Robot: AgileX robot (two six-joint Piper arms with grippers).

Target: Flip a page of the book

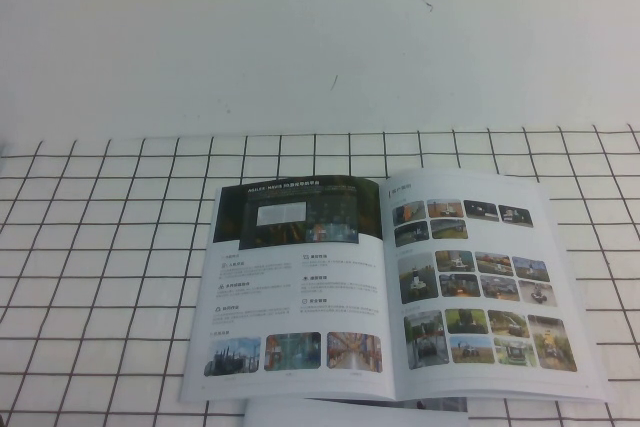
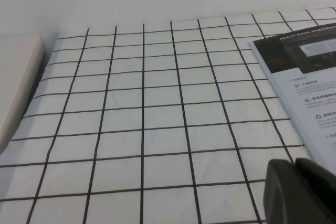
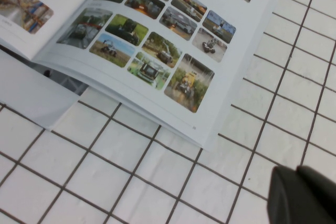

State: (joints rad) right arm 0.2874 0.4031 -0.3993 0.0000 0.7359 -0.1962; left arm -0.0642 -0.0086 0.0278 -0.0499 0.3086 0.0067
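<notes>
Off the book's left edge hovers the left gripper (image 2: 302, 190), low over the checked cloth (image 2: 157, 119); off the near right corner, the right gripper (image 3: 302, 195). Only a dark tip of each shows, but both are closed; neither touches paper. Between them the book (image 1: 395, 292) lies open and flat, centre-right on the cloth. The page (image 1: 295, 292), dark banner far and three photos near, rests on the left, apparently turned already. A white sheet (image 1: 350, 412) peeks from under the near edge. Nothing obstructs either arm.
</notes>
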